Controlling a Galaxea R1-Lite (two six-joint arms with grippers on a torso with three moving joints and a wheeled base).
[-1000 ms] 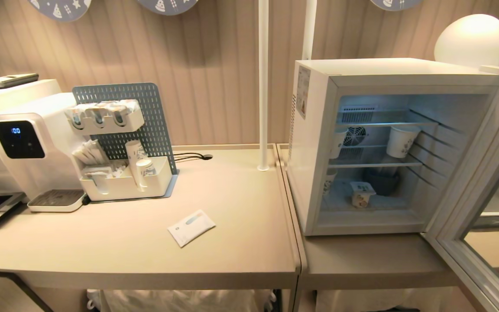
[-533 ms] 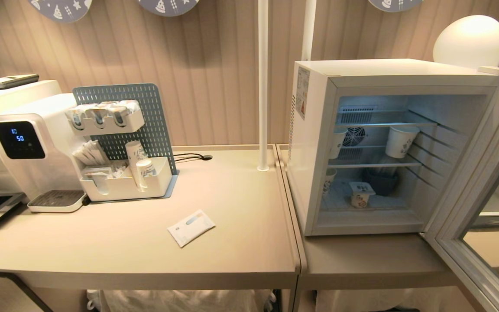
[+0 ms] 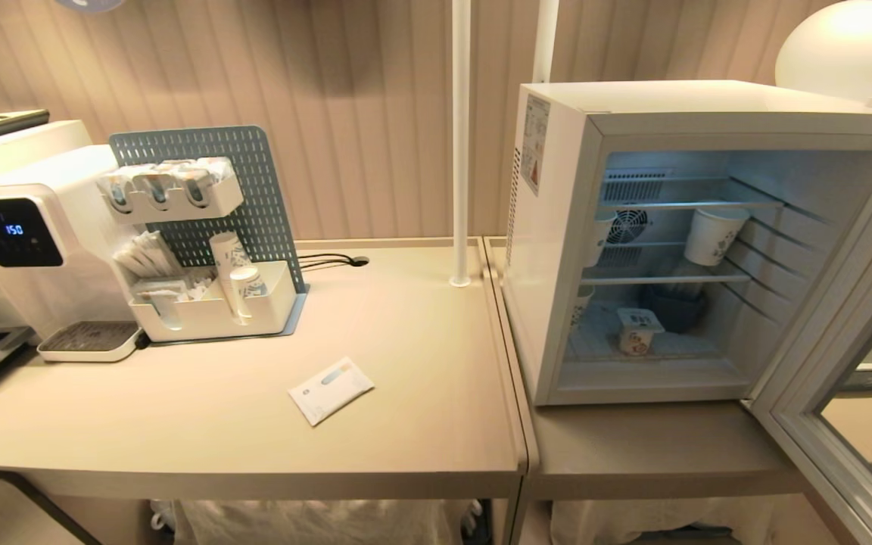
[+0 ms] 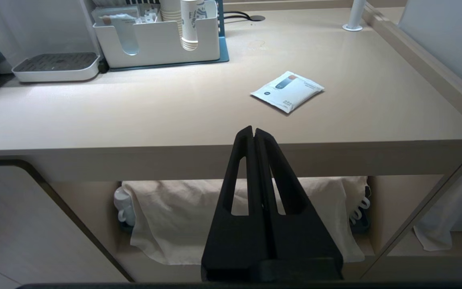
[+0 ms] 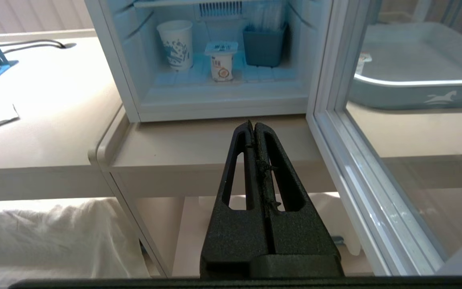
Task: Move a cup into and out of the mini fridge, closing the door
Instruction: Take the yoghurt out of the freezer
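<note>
Mini fridge (image 3: pixel 557 250) on the desk (image 3: pixel 406 424), door (image 3: pixel 845 363) swung wide. Cup (image 3: pixel 636 331) on the fridge floor, between paper cup (image 5: pixel 176 43) and dark bin (image 5: pixel 262 47). Left gripper (image 4: pixel 254 131) and right gripper (image 5: pixel 254 125): fingers pressed together, holding nothing, short of the desk edge.

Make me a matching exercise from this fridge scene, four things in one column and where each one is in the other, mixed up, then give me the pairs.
Things:
1. cup
2. door
3. white packet
4. right claw

Places or states:
A. flat on the table left of the mini fridge
B. swung wide open
C. shut, empty, low before the fridge's table
D. standing on the fridge floor

Pairs: 1-D, 2-B, 3-A, 4-C
</note>
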